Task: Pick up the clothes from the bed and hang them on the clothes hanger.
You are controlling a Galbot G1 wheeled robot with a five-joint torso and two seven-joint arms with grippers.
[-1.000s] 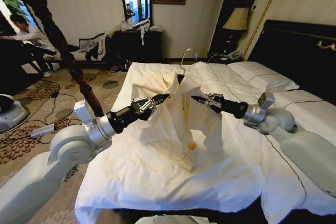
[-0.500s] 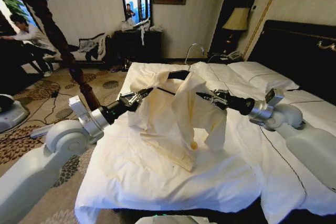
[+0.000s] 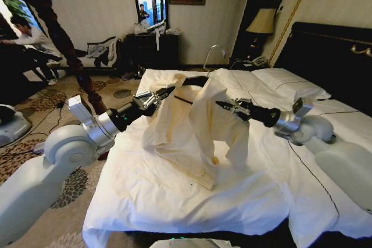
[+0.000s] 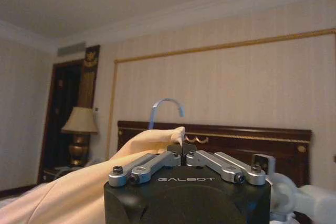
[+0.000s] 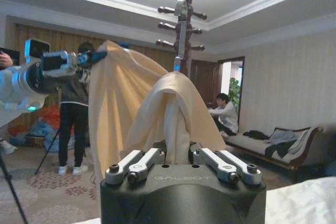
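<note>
Clothes [image 3: 192, 123] hang on the hanger [image 3: 195, 81] over the bed [image 3: 174, 201]; left gripper [image 3: 164, 92] at 10 o'clock and right gripper [image 3: 225, 106] at 3 both pinch fabric. We should lift level.

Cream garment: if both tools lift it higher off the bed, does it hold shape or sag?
Likely sags: the cream garment already droops in folds between the left tool and right tool. Probably light, since thin pinches carry it. It may slide on the hanger, being loosely draped.
</note>
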